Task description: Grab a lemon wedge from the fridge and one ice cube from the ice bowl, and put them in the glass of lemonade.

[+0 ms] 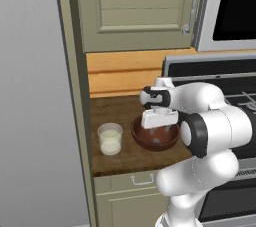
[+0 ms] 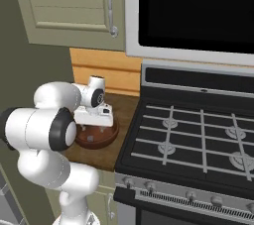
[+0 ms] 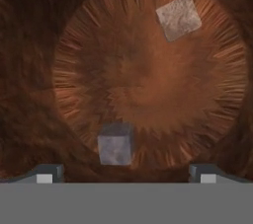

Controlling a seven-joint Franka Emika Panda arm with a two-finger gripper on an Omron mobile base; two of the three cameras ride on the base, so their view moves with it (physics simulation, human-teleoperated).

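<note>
A home kitchen: gas stove, wood counter, beige-green cabinets, microwave above.

**Tight nook, open bowl**

The claw hangs spread wide inside the ice bowl, two cubes lying well apart below it. The glass stands just beside on the table; fridge wall left, stove right, cabinet overhead.

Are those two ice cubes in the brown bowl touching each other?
Apart. The hand view shows one ice cube near the open gripper and the other ice cube across the ice bowl, bare bowl floor between them.
</note>
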